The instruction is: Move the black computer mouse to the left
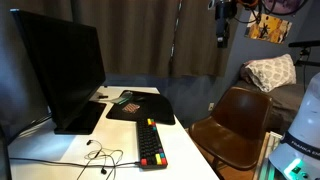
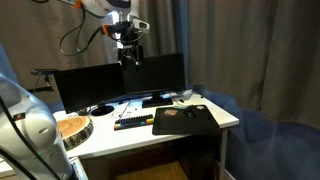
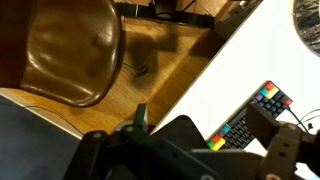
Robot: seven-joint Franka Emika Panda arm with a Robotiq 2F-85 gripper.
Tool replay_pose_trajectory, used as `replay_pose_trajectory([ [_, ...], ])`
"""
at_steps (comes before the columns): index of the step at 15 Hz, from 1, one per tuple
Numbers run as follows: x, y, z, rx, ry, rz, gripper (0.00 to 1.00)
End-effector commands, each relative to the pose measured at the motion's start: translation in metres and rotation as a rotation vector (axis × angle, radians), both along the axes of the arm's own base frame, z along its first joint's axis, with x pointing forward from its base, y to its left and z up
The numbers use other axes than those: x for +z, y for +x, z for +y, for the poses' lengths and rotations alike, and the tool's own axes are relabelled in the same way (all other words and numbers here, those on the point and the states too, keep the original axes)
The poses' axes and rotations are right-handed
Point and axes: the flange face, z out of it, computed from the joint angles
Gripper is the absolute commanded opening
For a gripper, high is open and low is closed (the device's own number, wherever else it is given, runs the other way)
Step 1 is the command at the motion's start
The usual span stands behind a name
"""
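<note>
The black computer mouse is small, with a plain surface. It lies on a flat black mat on the white desk and shows in both exterior views. My gripper hangs high above the desk, far from the mouse, near the dark curtain. It is open and empty. In the wrist view the gripper frames a black keyboard with coloured keys and a corner of the mat. The mouse is out of view there.
A large monitor stands on the white desk, with the keyboard and loose cables in front. A brown chair stands beside the desk over a wooden floor. A round wooden object sits at the desk end.
</note>
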Motion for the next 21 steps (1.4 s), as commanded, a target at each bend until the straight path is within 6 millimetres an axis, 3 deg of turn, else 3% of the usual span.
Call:
replay_pose_trajectory([
  [1, 0.0, 0.0, 0.0, 0.0, 0.0, 0.0, 1.0],
  [9, 0.0, 0.0, 0.0, 0.0, 0.0, 0.0, 1.0],
  [13, -0.012, 0.04, 0.006, 0.082, -0.046, -0.038, 1.0],
  [21, -0.081, 0.152, 0.008, 0.338, -0.027, -0.232, 1.0],
])
